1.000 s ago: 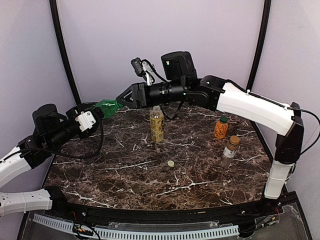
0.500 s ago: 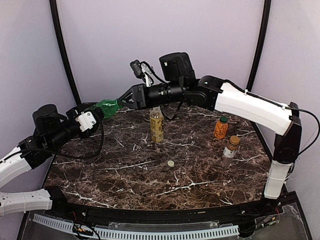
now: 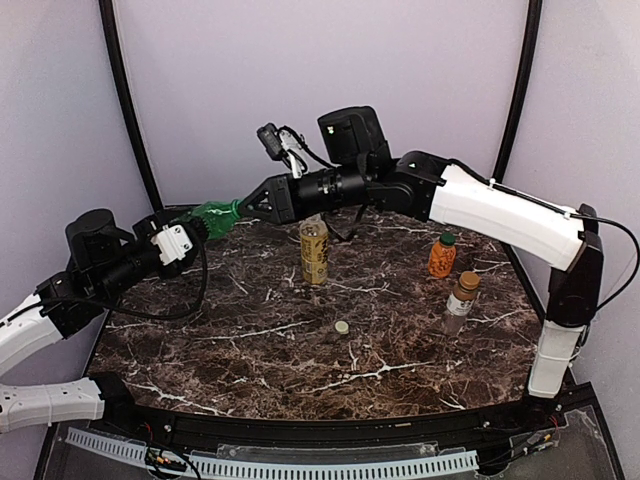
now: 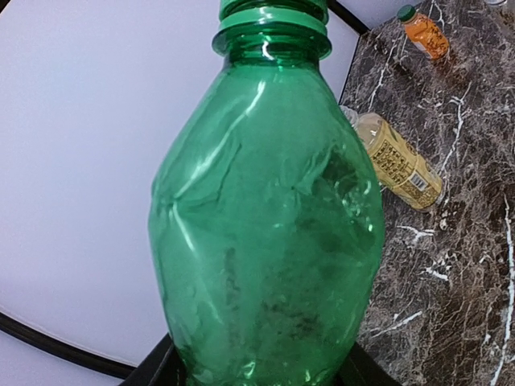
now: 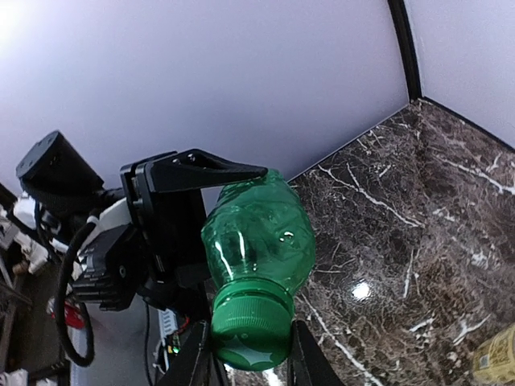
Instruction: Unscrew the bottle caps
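The left gripper (image 3: 197, 224) is clamped around the body of the all-green translucent plastic bottle (image 4: 265, 241), holding it in the air above the far left edge of the dark marble-patterned table (image 3: 250, 370), with the neck pointing toward the right arm. The bottle's wall is dented and creased. The right gripper (image 5: 251, 342) reaches across from the other side, and in the right wrist view its two fingers press against opposite sides of the green screw cap (image 5: 251, 326), gripping it. Three more bottles stand upright on the table: the tall clear bottle with a yellow label (image 3: 314, 252) near the middle, and toward the right the squat orange bottle (image 3: 442, 257) with the slim clear bottle with a white label (image 3: 461, 303) just in front of it. A small pale loose cap (image 3: 342, 327) lies on the marble nearer the arms.
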### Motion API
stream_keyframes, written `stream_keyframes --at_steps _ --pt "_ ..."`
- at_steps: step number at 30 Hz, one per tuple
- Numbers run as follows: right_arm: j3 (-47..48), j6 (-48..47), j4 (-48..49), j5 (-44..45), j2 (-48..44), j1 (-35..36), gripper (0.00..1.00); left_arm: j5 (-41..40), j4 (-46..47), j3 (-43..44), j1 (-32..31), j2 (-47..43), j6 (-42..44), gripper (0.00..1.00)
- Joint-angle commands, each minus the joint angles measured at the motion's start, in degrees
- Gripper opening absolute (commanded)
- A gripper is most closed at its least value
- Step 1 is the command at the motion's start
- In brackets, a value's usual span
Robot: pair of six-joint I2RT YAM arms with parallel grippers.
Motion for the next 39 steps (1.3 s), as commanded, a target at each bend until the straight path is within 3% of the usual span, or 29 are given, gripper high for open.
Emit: stream_keyframes --at_steps 1,9,16,20,26,29,30,35,39 --pt "-0.6 -18.3 0.4 -6.3 -2.4 0.4 0.00 8.1 -9.7 1.8 -0.3 -0.6 -1.9 0.01" --pt "-5.8 -54.1 -6.2 -8.4 -7.6 4.4 0.00 26.1 -26.7 5.5 -0.2 -0.3 -5.1 0.01" --pt "-6.2 -75.8 -11.5 4.9 -8.2 10.7 0.00 32.5 -32.1 6.9 -0.3 0.6 -7.1 0.01" --pt "-6.5 -82.9 -11.8 11.2 -8.0 12.5 0.00 33.6 -32.7 7.1 -0.3 0.6 -7.6 0.01" --pt "-6.3 -82.9 -9.7 15.2 -7.2 12.8 0.00 32.3 -30.8 6.8 -0.2 0.1 -9.2 0.01" --pt "-8.5 -79.1 -5.1 19.4 -8.3 12.8 0.54 29.5 -27.6 6.2 -0.3 -0.5 -10.3 0.01" --pt "-9.4 -77.1 -2.9 20.7 -8.9 12.7 0.66 27.4 -26.6 5.9 -0.3 -0.7 -10.7 0.01" --pt "-13.0 -61.4 5.1 21.4 -12.9 11.3 0.97 16.7 -15.6 2.9 -0.3 -1.5 -10.0 0.01" --pt "-10.7 -38.9 6.8 19.5 -12.8 8.0 0.99 5.9 -5.4 0.5 -0.3 -1.3 -6.5 0.01"
